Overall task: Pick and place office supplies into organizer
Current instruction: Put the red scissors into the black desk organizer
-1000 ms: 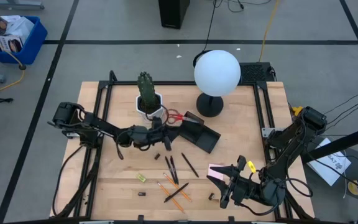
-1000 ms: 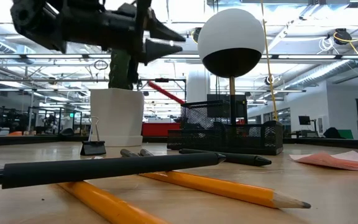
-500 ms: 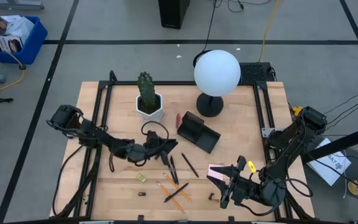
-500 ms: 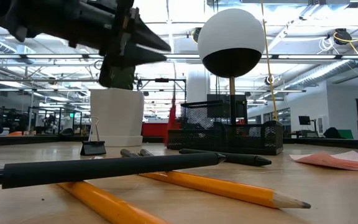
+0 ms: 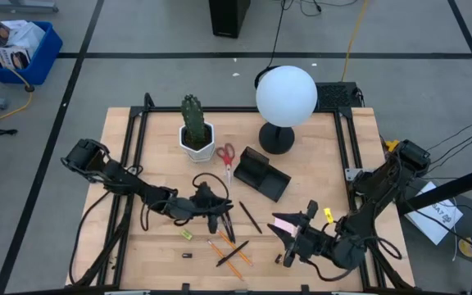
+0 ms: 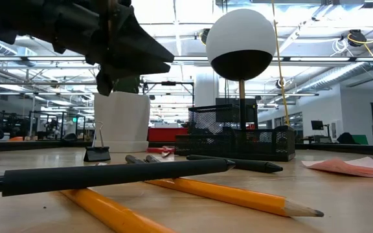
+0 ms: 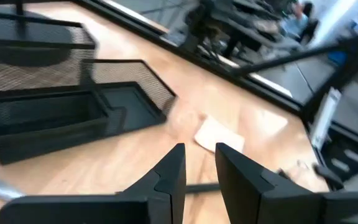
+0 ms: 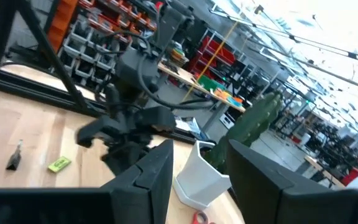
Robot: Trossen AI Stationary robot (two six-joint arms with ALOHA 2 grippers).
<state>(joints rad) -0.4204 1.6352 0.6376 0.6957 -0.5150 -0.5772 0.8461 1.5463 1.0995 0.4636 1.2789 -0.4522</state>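
The red-handled scissors lie flat on the table between the white cactus pot and the black mesh organizer. Black pens and orange pencils lie mixed near the table's middle front. My left gripper hovers well above the pens, its fingers a little apart with nothing between them. The pink sticky-note pad lies right of the pens. My right gripper hangs open high above the pad, pointing toward the left arm.
A lamp with a white globe stands behind the organizer. A small yellow piece and tiny black clips lie near the front edge. In the low view a binder clip stands before the pot.
My left gripper has swung from beside the cactus pot and organizer toward the table's near edge and sunk a little, ending over the pens. The scissors, which leaned up beside it a second ago, now lie flat on the table.
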